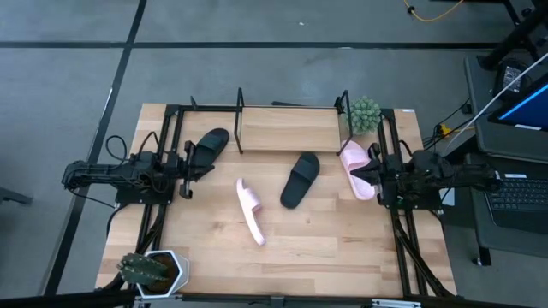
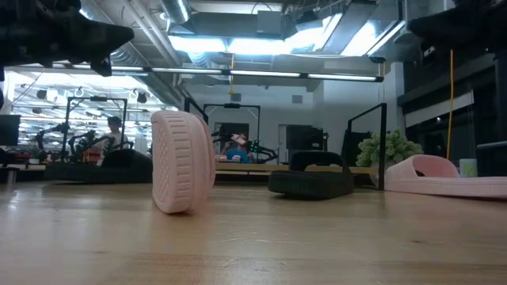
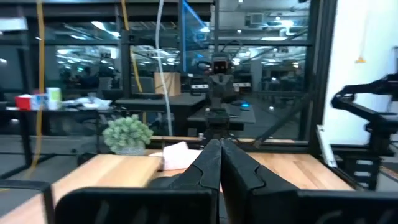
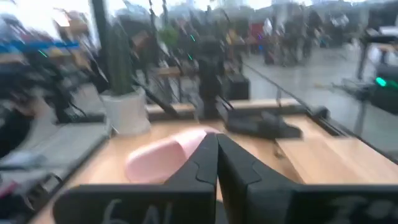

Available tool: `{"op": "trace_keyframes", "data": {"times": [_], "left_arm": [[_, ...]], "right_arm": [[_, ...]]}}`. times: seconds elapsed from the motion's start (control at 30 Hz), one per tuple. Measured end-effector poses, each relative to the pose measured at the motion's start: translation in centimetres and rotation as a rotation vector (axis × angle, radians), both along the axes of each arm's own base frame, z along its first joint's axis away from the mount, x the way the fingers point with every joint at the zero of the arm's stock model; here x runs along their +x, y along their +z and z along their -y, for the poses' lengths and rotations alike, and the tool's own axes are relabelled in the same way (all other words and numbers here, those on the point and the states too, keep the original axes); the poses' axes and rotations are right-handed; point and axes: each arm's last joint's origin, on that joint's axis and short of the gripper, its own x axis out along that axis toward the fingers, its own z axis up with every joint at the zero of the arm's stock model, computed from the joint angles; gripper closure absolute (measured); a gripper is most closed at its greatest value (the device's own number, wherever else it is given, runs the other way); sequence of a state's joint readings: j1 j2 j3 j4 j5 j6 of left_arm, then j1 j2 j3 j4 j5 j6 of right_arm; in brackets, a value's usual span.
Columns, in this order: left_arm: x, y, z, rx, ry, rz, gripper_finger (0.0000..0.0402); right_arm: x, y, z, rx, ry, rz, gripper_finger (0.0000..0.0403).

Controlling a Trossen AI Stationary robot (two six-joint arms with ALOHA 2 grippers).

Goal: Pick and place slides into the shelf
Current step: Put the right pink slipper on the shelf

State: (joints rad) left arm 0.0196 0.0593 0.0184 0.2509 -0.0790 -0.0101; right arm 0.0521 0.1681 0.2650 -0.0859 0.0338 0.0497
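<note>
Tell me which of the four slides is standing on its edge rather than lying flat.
The pale pink slide mid-table, whose ribbed sole faces the low camera. The other pink slide and both black slides lie flat.

One camera looks straight down on the whole table [image 1: 282, 244], another sits at its surface looking level toward twelve o'clock, both sharing the on-edge pink slide [image 2: 183, 161], while wrist cameras face inward across it.

Green plant [image 1: 366, 114] far corner; cactus pot [image 1: 152, 270] near.
</note>
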Motion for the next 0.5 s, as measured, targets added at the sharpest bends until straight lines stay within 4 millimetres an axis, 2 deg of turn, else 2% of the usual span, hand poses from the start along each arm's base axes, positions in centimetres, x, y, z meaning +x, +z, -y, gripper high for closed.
{"op": "trace_keyframes", "data": {"times": [0.1,0.33,0.5], "left_arm": [[0.0,0.0,0.0,-0.001,0.012,0.001,0.0401],[0.7,-0.2,-0.1,-0.009,0.011,-0.074,0.0401],[1.4,1.8,-0.4,-0.009,0.036,-0.137,0.0401]], "right_arm": [[0.5,0.3,0.1,-0.038,-0.048,-0.073,0.0389],[1.6,0.2,0.1,-0.115,-0.058,-0.120,0.0398],[2.1,0.5,0.1,-0.114,-0.060,-0.097,0.0391]]}}
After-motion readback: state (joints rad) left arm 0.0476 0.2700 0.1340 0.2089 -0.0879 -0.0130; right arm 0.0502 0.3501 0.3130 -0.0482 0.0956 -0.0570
